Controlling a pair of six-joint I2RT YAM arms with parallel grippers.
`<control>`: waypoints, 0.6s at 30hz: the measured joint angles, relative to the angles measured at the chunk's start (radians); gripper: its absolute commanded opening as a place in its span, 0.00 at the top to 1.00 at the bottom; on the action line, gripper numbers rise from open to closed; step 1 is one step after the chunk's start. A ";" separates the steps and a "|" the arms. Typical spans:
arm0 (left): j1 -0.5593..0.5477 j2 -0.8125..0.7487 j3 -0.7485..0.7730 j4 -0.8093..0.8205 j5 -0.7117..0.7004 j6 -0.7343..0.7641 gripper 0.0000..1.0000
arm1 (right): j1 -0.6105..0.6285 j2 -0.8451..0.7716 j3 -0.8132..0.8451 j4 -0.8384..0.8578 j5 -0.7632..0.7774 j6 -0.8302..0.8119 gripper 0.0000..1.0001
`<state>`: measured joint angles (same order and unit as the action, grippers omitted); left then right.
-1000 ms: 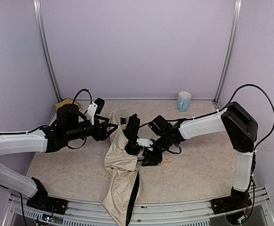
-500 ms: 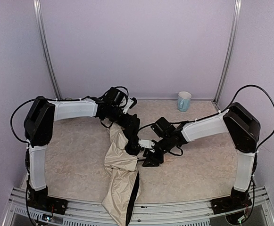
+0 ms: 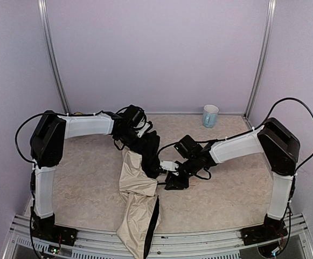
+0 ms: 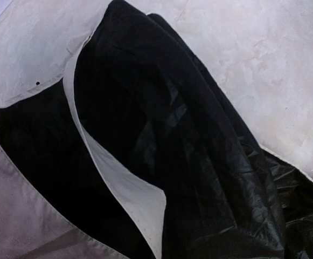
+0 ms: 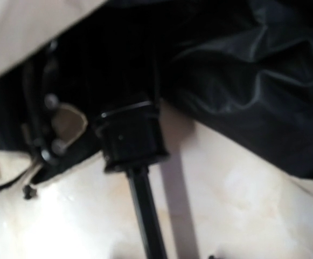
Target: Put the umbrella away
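Right gripper [image 3: 167, 172] sits low near the middle of the counter [image 3: 237, 189], at the 3 o'clock side of the umbrella [image 3: 137, 186] and right up against its dark folds. Whether its jaws are spread or pinching cannot be told from above. Its wrist camera shows none of its fingers, only a thin black shaft [image 5: 145, 216] running up into a squarish black collar [image 5: 130, 140], with black fabric bunched toward 1 o'clock and cream fabric at 11 o'clock.

From above, the umbrella lies as a long crumpled bundle along the 6-to-12 line. Its near end hangs over the counter's front edge at 6 o'clock, cream outside with a strip of black lining showing. Further in the cream fabric creases and narrows, then gives way to a heap of black cloth just past mid-counter.

On that far heap rests the left gripper [image 3: 146, 137], its arm curving round from 9 o'clock. Its jaws are pressed together — whether any cloth is caught between them cannot be made out. Its wrist camera sees only black lining, a cream edge and bare counter.

Farthest back, at 1 o'clock, a pale blue-and-white mug [image 3: 210, 115] stands upright by the rear wall, well apart from the umbrella.
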<state>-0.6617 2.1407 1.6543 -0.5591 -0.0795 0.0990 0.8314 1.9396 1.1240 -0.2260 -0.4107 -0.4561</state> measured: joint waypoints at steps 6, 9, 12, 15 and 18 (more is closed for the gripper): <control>0.001 -0.191 -0.173 0.162 0.142 0.006 1.00 | 0.000 0.000 0.000 -0.002 0.000 0.003 0.86; 0.001 -0.342 -0.291 0.302 0.259 0.007 1.00 | 0.000 0.000 0.000 -0.002 -0.002 0.000 0.97; 0.001 -0.477 -0.383 0.435 0.371 0.007 1.00 | 0.000 -0.001 -0.005 0.004 -0.005 0.004 1.00; 0.000 -0.575 -0.449 0.550 0.465 0.007 1.00 | -0.003 -0.002 -0.010 0.016 -0.004 0.023 1.00; -0.007 -0.634 -0.513 0.634 0.532 0.008 0.96 | -0.012 -0.005 -0.011 0.021 0.000 0.043 1.00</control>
<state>-0.6685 1.5070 1.1416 0.0750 0.4526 0.1066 0.8196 1.9347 1.1126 -0.2050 -0.4110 -0.4126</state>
